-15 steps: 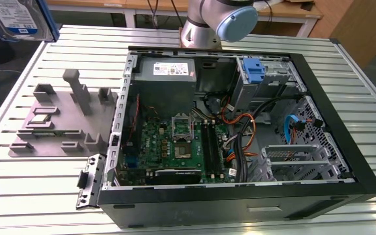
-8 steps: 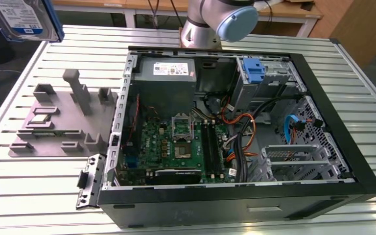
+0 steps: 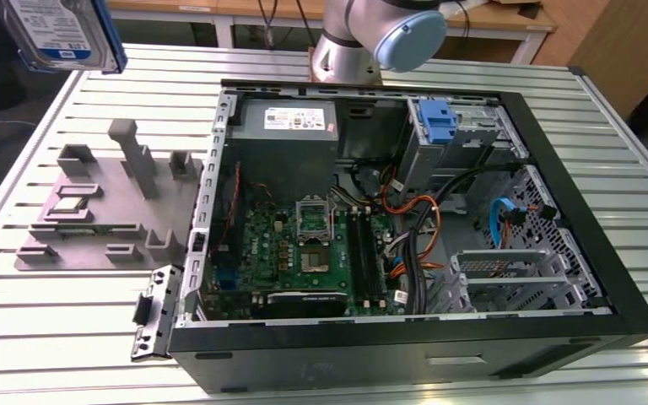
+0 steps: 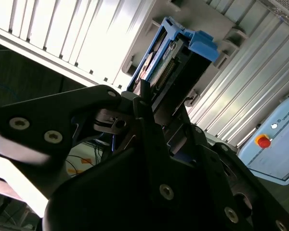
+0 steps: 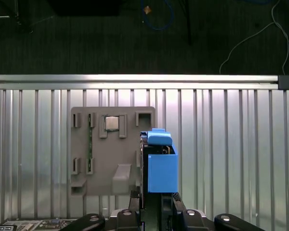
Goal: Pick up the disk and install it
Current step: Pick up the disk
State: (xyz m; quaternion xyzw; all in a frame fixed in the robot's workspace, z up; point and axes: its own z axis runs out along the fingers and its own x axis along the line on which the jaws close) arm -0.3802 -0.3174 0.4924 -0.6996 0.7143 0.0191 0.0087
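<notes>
The pincer [image 4: 159, 108] pinches the disk [image 5: 161, 166] by one end, blue carrier frame outermost. The disk hangs in the air above one edge of the grey fixture plate [image 5: 113, 149]. That plate lies on the slatted worktop [image 5: 221, 144], beside the open computer case [image 3: 414, 211].

Silver-and-blue disk [image 3: 60, 34], grey holder [image 3: 77, 253], black case [image 3: 414, 354], green motherboard [image 3: 290, 261]

Cropped and covered
Cropped at the exterior view's top edge: disk [image 3: 60, 34] and arm [image 3: 375, 38]. Covered by the hand [image 5: 156, 199], itself cut off at the edge, in both wrist views: the disk's lower end. Cannot tell where on it the grip bears.
</notes>
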